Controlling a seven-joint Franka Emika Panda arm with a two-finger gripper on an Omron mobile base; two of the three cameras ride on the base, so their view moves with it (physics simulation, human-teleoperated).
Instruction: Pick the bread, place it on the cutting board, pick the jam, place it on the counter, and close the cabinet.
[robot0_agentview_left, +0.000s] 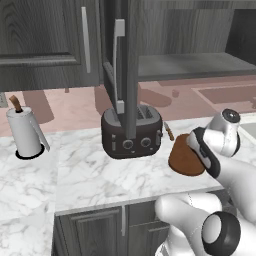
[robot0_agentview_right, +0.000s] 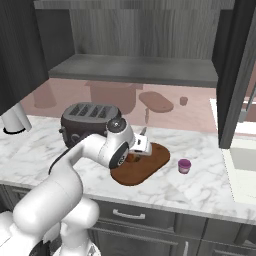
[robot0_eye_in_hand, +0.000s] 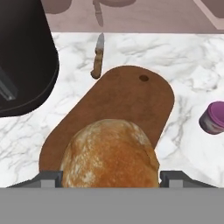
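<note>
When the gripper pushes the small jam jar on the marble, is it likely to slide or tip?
The jam looks squat, so it would probably slide rather than tip. The counter appears smooth, so little should hold it. On its side, its round shape might roll.

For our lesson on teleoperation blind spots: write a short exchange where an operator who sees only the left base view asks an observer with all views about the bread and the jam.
Operator: The arm blocks most of the cutting board. Where is the bread?
Observer: In the hand view the gripper is shut on the bread, over the board's near end.
Operator: And the jam?
Observer: In the right base view the jam stands on the counter, right of the board and not touching it.
</note>
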